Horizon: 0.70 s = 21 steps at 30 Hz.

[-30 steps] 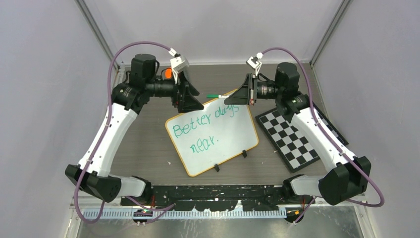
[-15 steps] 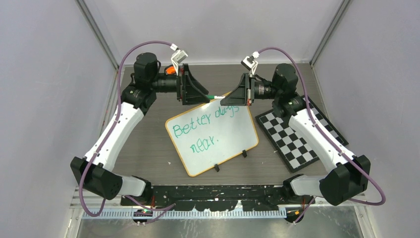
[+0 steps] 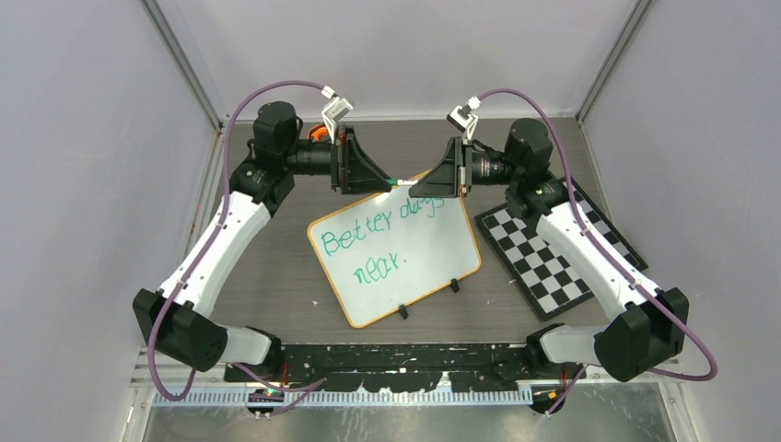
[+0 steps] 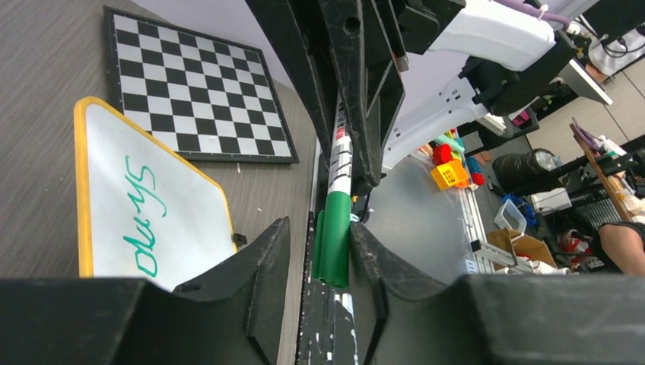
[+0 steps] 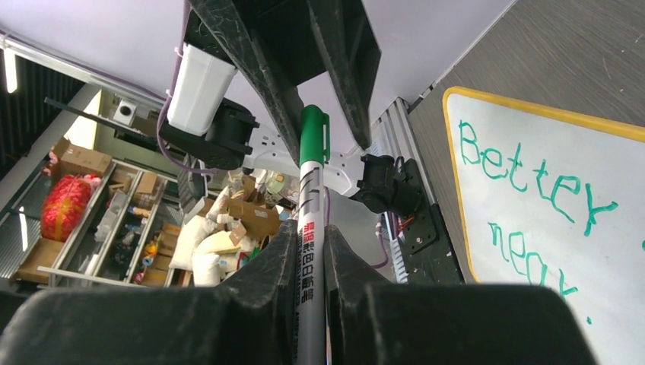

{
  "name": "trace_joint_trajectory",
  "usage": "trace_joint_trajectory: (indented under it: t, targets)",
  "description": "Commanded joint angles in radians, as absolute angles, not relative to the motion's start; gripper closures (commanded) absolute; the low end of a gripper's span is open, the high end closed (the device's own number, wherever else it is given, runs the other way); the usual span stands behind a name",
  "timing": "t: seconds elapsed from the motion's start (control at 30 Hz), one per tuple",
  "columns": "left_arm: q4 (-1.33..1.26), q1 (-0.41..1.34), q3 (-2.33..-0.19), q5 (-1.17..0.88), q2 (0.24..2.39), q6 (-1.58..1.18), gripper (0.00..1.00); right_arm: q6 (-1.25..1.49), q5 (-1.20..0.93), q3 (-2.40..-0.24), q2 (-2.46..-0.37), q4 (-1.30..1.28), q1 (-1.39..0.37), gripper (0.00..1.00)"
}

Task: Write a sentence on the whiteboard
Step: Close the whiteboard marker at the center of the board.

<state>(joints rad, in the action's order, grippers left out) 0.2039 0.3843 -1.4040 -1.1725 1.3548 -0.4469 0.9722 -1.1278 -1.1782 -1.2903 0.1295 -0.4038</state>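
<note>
The sentence (image 3: 364,241) is standing complete in two lines on the whiteboard (image 3: 442,249), which is propped up at table centre, so marker handling is in hand. The right gripper (image 5: 310,243) is clamping the marker (image 5: 310,194) barrel above the board's far edge. The left gripper (image 4: 319,232) is straddling the green cap (image 4: 335,236), a gap showing, so the next move appears to call for a square pinch.

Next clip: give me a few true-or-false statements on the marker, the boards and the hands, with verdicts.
1. The whiteboard carries green writing. True.
2. The right hand is shut on the marker. True.
3. The marker lies on the whiteboard. False: it hangs in the air between both hands.
4. The checkerboard sits left of the whiteboard in the top view. False: it lies to the right.
5. The left hand flanks the marker's green cap. True.
</note>
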Motion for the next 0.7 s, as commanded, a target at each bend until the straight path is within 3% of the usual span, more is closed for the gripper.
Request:
trace_joint_trajectory:
  t: [0.0,0.23,0.47,0.67]
  targets:
    - [0.159,0.391,-1.377,-1.201,1.317,-0.444,0.7,0.946,-1.129,-1.204,-1.29,0.116,-0.41,1.0]
    - [0.159,0.409,-1.377,-1.195,1.315,-0.447,1.0,0.83,-1.117,-1.233,-1.298,-0.027,-0.429,1.0]
    - [0.094,0.456,-1.36,-1.21,1.344,-0.559,1.0,0.585,-1.085,-1.313,-1.311,-0.293,-0.494,1.0]
    - [-0.298,0.469,-1.27,-1.238,1.382,-0.921,1.0,0.339,-1.024,-1.401,-1.324,-0.525,-0.561,1.0]
